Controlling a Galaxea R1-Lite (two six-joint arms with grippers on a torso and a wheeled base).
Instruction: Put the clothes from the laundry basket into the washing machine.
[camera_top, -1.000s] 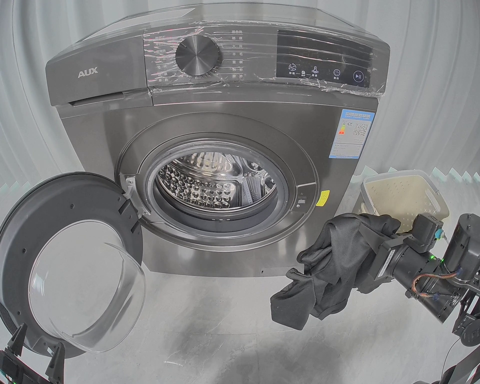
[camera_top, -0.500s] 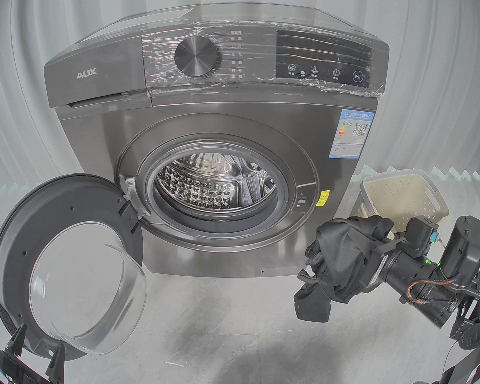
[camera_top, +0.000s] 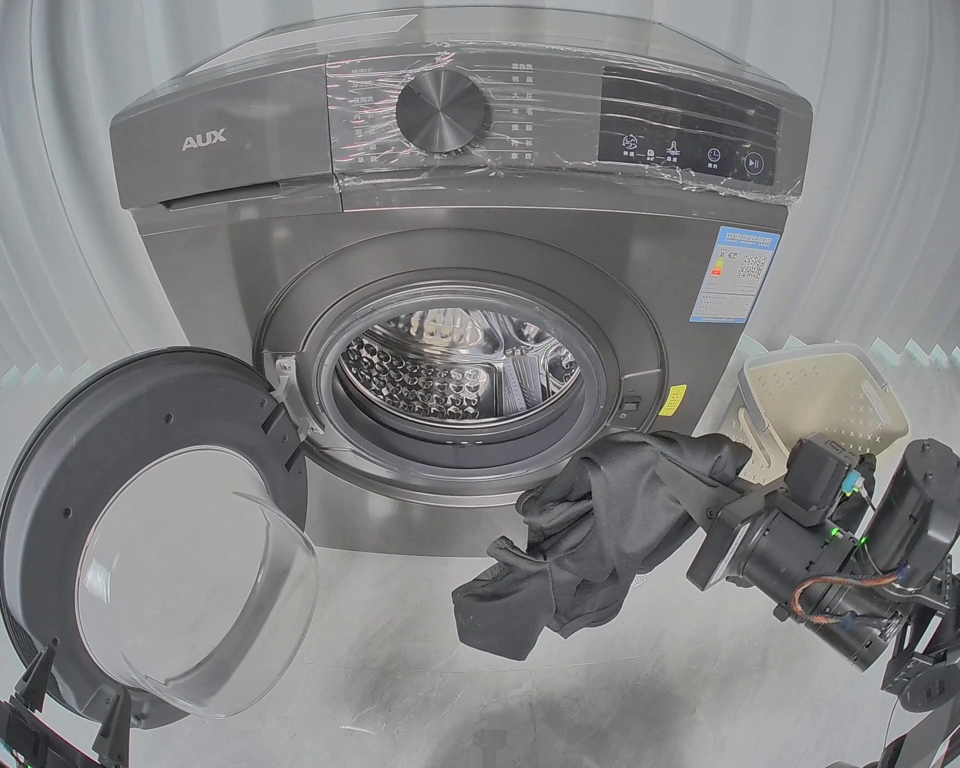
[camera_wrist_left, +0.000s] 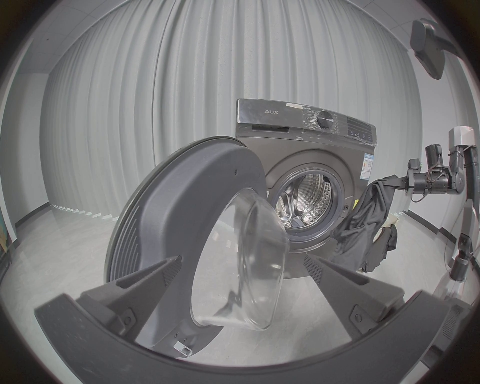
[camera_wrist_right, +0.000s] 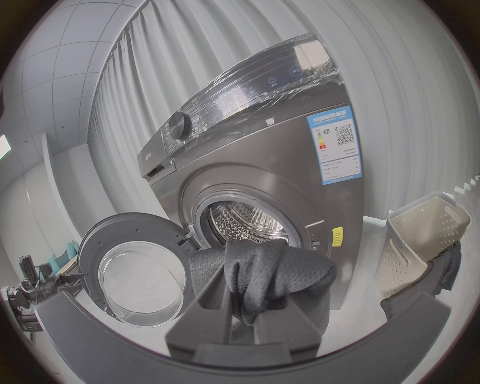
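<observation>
- The right gripper (camera_wrist_right: 250, 320) is clenched on a bunched fold of the dark garment (camera_top: 590, 520), which hangs in the air just in front of the washing machine (camera_top: 230, 260), below and to the right of the drum opening (camera_top: 455, 365)
- The garment's loose tail dangles well under the opening's lower lip; if the arm goes in at this height, the tail will likely snag on the seal or end up draped outside the drum
- Only a small fold seems to be pinched, so a quick swing could shake the cloth free onto the floor
- The door (camera_top: 150, 500) stands swung wide on the left, out of the way; the left gripper (camera_wrist_left: 240, 260) sits low beside it, fingers spread and holding nothing
- The right wrist view shows the pinch itself, and a dark cloth at the near edge of the laundry basket (camera_wrist_right: 425, 225) (perhaps another garment, I cannot tell); the head view hides most of that cloth but shows how low the tail hangs
</observation>
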